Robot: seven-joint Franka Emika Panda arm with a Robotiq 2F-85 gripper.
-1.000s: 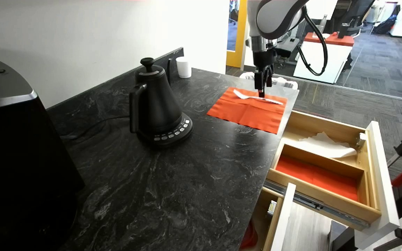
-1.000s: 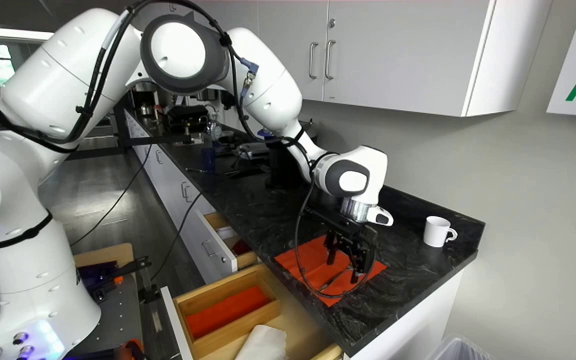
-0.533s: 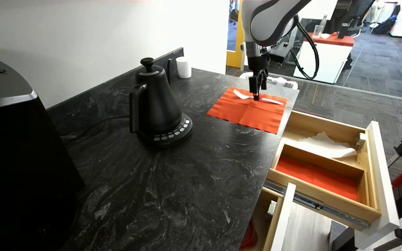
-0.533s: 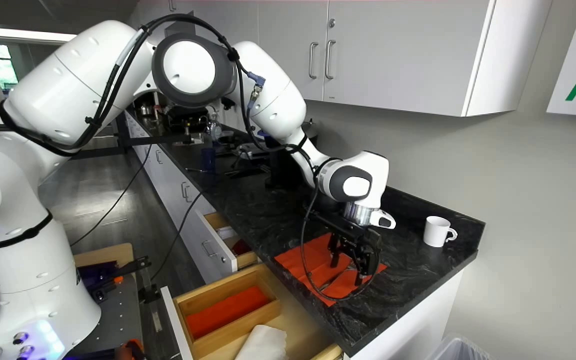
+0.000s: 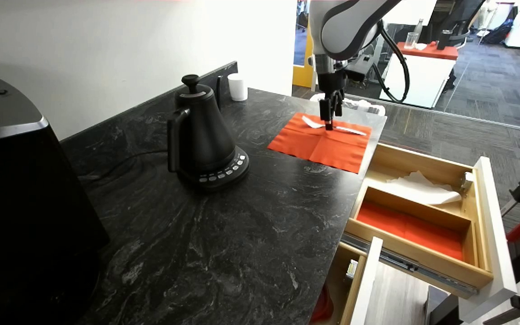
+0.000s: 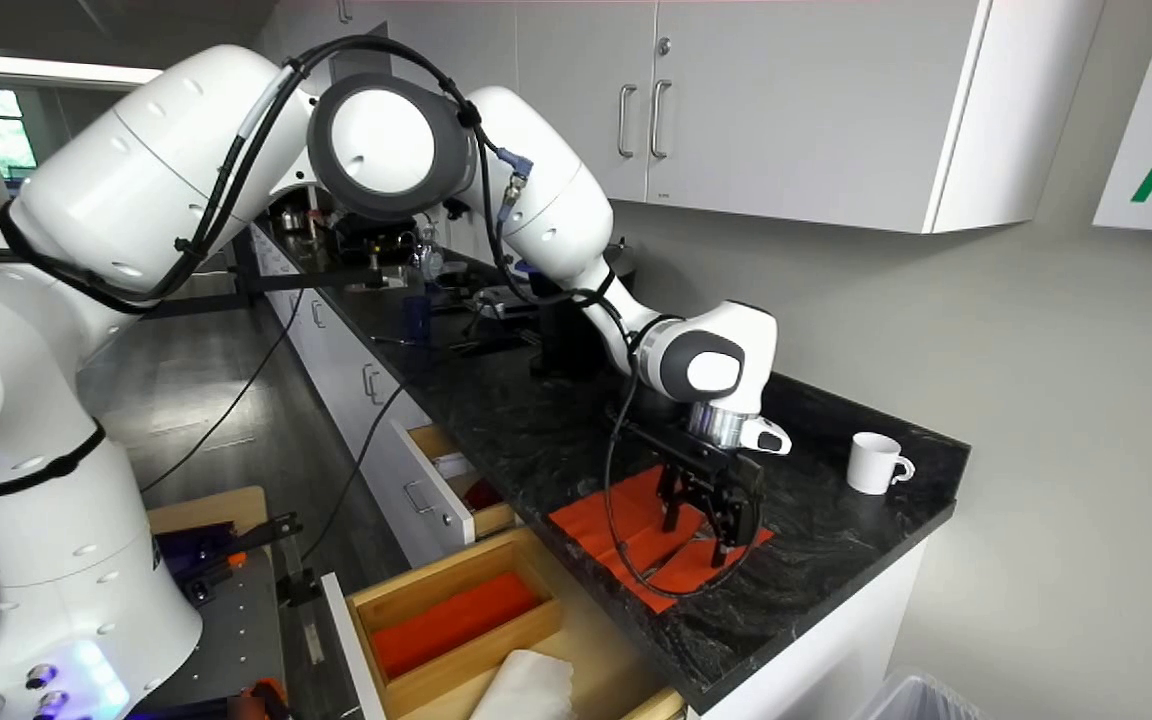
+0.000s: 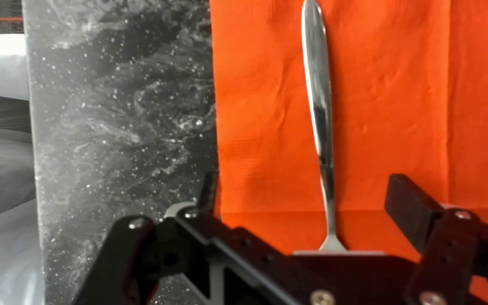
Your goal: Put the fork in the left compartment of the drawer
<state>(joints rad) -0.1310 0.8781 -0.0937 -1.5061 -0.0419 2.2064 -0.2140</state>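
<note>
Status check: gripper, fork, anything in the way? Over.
Gripper open, jaws either side of the fork, no grip. Fork lying on orange napkin. Drawer open; white sheet in its pale section could crowd a drop there.

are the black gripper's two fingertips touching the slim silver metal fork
Apart. In the wrist view, flat orange napkin shows between the silver metal fork and both spread black fingertips.
</note>
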